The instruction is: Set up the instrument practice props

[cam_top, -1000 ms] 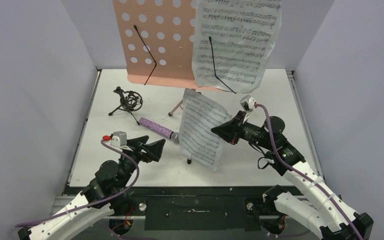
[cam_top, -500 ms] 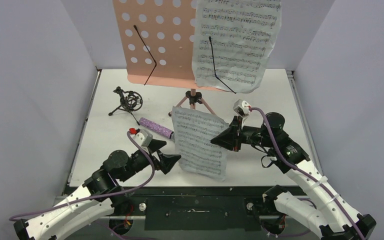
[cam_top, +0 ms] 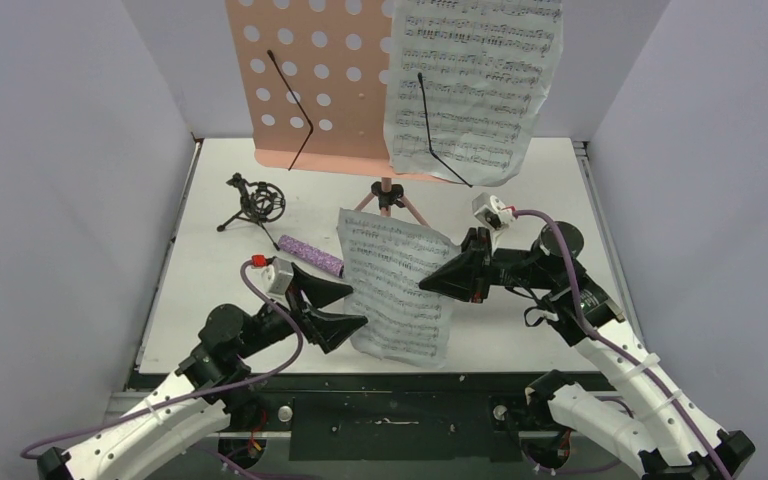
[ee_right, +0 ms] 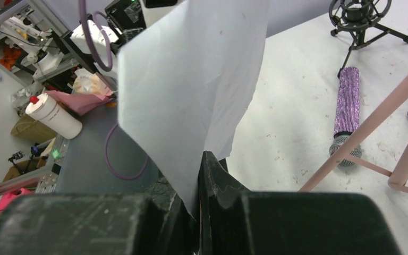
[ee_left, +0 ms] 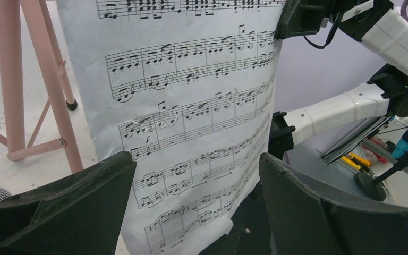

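The pink music stand's perforated desk (cam_top: 310, 80) stands at the back, and one sheet-music page (cam_top: 475, 85) rests on its right half. My right gripper (cam_top: 428, 285) (ee_right: 199, 175) is shut on the right edge of a second page (cam_top: 400, 285) (ee_right: 191, 85), holding it upright above the table. To the left, my left gripper (cam_top: 345, 305) (ee_left: 197, 175) is open, with that page's (ee_left: 191, 106) lower left part in front of its wide jaws and untouched. On the table the purple glitter microphone (cam_top: 312, 256) (ee_right: 346, 106) lies flat. The black tripod mic holder (cam_top: 257, 203) (ee_right: 358, 16) stands at the back left.
The stand's pink tripod legs (cam_top: 388, 200) (ee_left: 10, 79) (ee_right: 372, 127) spread behind the held page. Grey walls close in the table on the left, right and back. A black rail (cam_top: 390, 410) runs along the near edge. A white bottle (ee_right: 53, 117) sits off the table.
My left gripper has swung in from the left to just in front of the page's lower left part, its jaws narrowing slightly. The right gripper shifted the page a little toward the near edge and higher.
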Tool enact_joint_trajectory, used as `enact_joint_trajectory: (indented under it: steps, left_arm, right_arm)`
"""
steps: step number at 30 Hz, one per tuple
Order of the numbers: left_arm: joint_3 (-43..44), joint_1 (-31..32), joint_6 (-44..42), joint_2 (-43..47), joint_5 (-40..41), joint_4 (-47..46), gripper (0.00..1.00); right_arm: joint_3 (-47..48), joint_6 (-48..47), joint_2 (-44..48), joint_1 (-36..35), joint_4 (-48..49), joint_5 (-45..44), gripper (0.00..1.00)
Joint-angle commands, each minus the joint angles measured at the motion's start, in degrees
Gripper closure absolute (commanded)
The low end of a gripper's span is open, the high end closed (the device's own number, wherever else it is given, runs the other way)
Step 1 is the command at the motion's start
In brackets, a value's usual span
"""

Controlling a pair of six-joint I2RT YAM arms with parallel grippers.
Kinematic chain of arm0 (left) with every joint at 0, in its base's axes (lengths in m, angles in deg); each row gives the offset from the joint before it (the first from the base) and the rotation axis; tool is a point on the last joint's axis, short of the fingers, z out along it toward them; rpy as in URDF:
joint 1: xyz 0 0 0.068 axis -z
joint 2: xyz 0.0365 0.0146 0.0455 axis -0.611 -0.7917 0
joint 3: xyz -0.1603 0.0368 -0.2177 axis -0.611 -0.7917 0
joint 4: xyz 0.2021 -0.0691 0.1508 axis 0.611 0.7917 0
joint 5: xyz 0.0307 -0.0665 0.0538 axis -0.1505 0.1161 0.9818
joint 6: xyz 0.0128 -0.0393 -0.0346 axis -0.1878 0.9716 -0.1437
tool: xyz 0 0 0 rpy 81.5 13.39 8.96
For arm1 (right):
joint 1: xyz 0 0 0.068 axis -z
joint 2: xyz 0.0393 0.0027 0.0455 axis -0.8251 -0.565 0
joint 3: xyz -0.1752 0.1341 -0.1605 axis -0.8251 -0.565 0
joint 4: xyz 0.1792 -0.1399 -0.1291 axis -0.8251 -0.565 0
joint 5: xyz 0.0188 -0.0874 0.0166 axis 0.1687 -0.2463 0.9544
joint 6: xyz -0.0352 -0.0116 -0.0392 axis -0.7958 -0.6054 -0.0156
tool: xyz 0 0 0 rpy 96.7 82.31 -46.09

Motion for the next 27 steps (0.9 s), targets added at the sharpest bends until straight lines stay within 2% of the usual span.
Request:
enact_joint_trajectory:
  steps: [1,3,6,8,9,12,15,17,20,27]
  left_arm:
    - [-0.31,-4.22,4.35,-1.3,-7.94,-8.69,0.15]
    - [0.29,-6.58,3.89,-1.16,-7.0,-6.12,0.13]
    - [1.26,-9.26,2.93,0.34,-0.75,0.1,0.04]
    - [2.6,-10.06,1.94,0.49,3.25,3.72,0.03]
    - [2.79,-10.18,1.58,0.27,2.68,3.78,0.03]
    - [1.87,-10.2,2.37,-1.69,-6.59,-2.75,0.05]
    - [-0.14,-10.2,7.86,-4.89,-19.25,-16.58,0.08]
    - [-1.19,-10.2,11.69,-6.73,-24.21,-24.84,0.12]
    - [-1.03,-10.2,13.95,-8.81,-27.43,-29.62,0.21]
    - [1.68,-10.2,12.04,-11.16,-27.89,-25.54,0.57]
  right_arm:
    - [3.19,1.3,-0.19,-0.42,6.37,4.05,0.95]
    - [3.68,1.07,-0.45,-0.43,6.01,4.77,0.95]
    - [3.9,0.6,-0.38,-0.44,5.5,4.81,0.95]
    - [3.9,0.53,-0.47,-0.43,5.5,4.97,0.95]
    - [3.9,0.46,-0.6,-0.4,5.5,5.13,0.95]
    - [3.86,-0.02,-0.99,-0.43,5.5,5.21,0.95]
    - [4.58,-0.4,-1.97,-0.42,4.91,4.71,0.95]
    - [5.09,-0.93,-2.61,-0.44,4.89,4.61,0.95]
    - [4.81,-1.02,-3.14,-0.51,4.89,4.1,0.95]
    - [4.54,-0.58,-4.65,-0.6,5.99,4.15,0.95]
